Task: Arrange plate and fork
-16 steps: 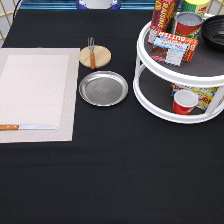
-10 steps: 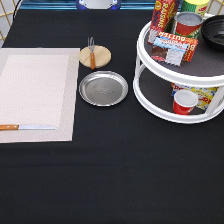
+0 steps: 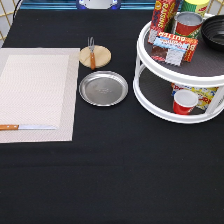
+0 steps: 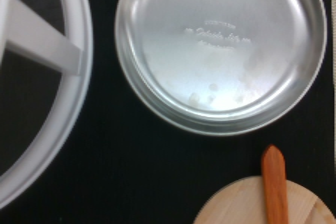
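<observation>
**Plate and fork both untouched, arm out of shot**

Nothing has moved since the earlier frames as far as I can make out: every object sits where it sat, so I read the arranging as not yet started.

I've got the plate [image 3: 103, 88] lying flat on the black table [image 3: 115, 175], just left of centre in the exterior view, empty and shiny. My wrist camera looks straight down on it, the plate [image 4: 221, 65] filling the upper right of that picture. Just above it in the exterior view sits the wooden disc [image 3: 95, 55], and the fork [image 3: 92, 51] lies across that disc, tines toward the top of the frame. The wrist view catches the fork's orange handle [image 4: 275, 185] on the disc's edge [image 4: 240, 205], close to the plate's rim but apart from it.

Further out, the placemat [image 3: 37, 92] covers the left of the frame with the knife [image 3: 25, 127] along its lower edge. The white two-tier turntable [image 3: 185, 75], loaded with cans and boxes, stands at upper right.

The gripper doesn't appear in the exterior view, so I can't say whether it's open or closed.
</observation>
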